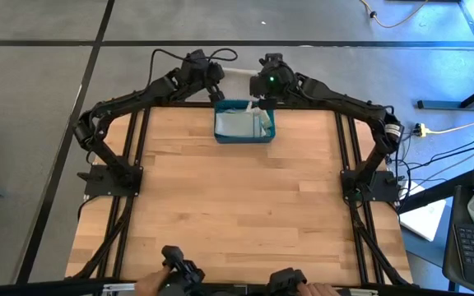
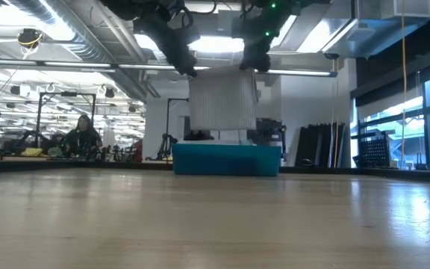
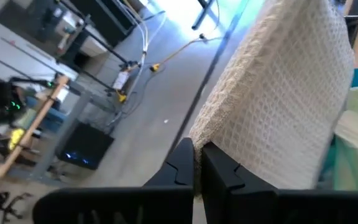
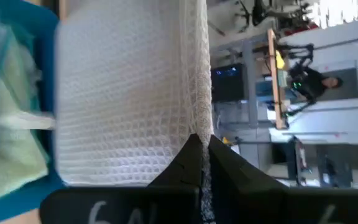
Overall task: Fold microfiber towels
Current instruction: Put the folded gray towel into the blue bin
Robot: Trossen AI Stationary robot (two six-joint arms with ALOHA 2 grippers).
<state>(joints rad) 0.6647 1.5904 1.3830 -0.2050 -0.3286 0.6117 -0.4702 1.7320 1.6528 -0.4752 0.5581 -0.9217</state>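
Note:
A pale grey-beige microfiber towel (image 2: 222,101) hangs spread in the air between my two grippers, over the far middle of the table. Its lower edge is clear above the teal-blue bin (image 2: 226,161). My left gripper (image 2: 188,72) is shut on one upper corner and my right gripper (image 2: 250,66) on the other. Both wrist views show the waffle-textured towel (image 3: 278,93) (image 4: 123,106) running away from the shut fingers. A pale green towel (image 4: 11,130) lies inside the bin (image 4: 23,18). My left gripper (image 3: 197,167) pinches the towel's upper corner (image 3: 205,138) between its two fingers, coming at it slanting downward from the table's left. The towel hangs below, clear of the bin. My right gripper (image 4: 202,158) pinches the towel's top edge at the other corner (image 4: 199,127) between its two fingers, slanting downward from the table's right. The cloth hangs flat between the two holds, lifted clear.
The bin (image 1: 243,123) stands at the table's far edge in the middle, directly below the hanging towel. The wooden tabletop (image 1: 237,205) stretches toward the near edge. Hands of a person (image 1: 151,285) show at the near edge.

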